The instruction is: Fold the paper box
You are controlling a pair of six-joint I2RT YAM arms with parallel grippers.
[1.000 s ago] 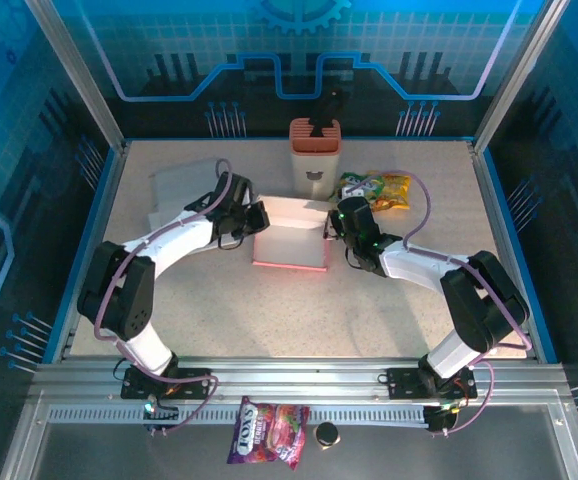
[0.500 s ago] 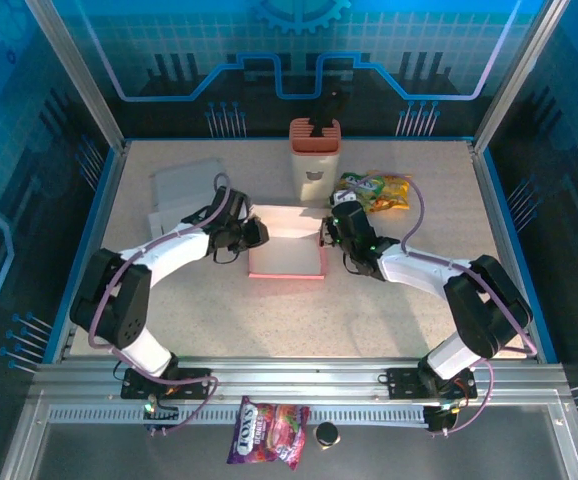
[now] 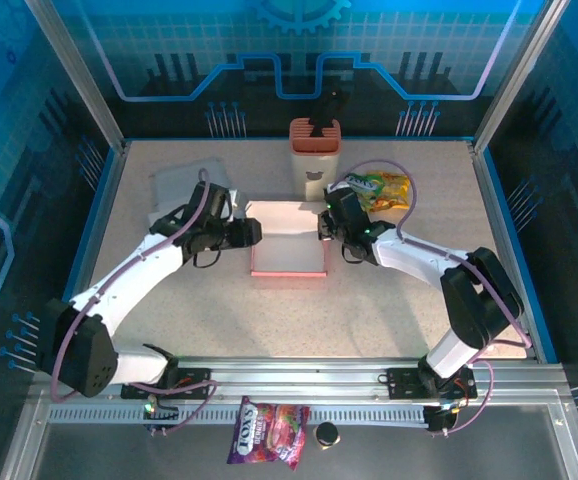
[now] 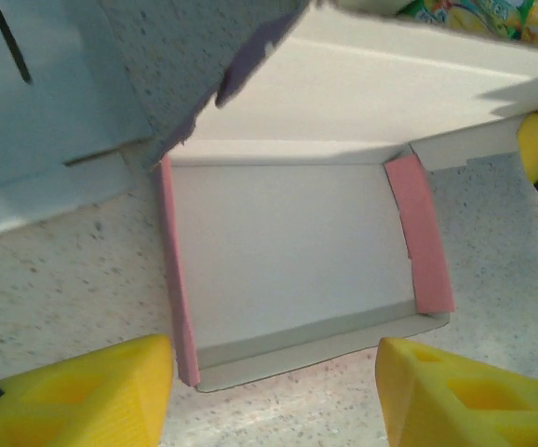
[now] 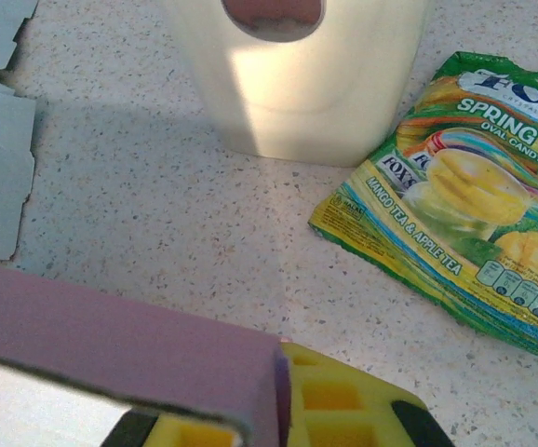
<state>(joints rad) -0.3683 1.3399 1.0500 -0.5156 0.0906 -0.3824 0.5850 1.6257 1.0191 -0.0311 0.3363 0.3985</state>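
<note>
The paper box (image 3: 287,240) lies open on the table, white inside with pink edges. In the left wrist view the paper box (image 4: 288,251) shows its white floor and two pink side flaps. My left gripper (image 3: 252,232) stands just left of it; its yellow fingers (image 4: 73,391) are spread wide, open, with nothing held between them. My right gripper (image 3: 326,225) is at the box's right side. In the right wrist view it (image 5: 278,410) is shut on the box's pink wall (image 5: 111,345).
A cream holder with a pink top (image 3: 315,158) stands behind the box. A green and yellow candy bag (image 3: 377,188) lies at its right. Flat grey cardboard sheets (image 3: 184,185) lie at the back left. Another candy bag (image 3: 269,432) rests on the front rail.
My left gripper has opened, let go of the box's left side and drawn back a little to the left. The right gripper has stayed shut on the right wall.
</note>
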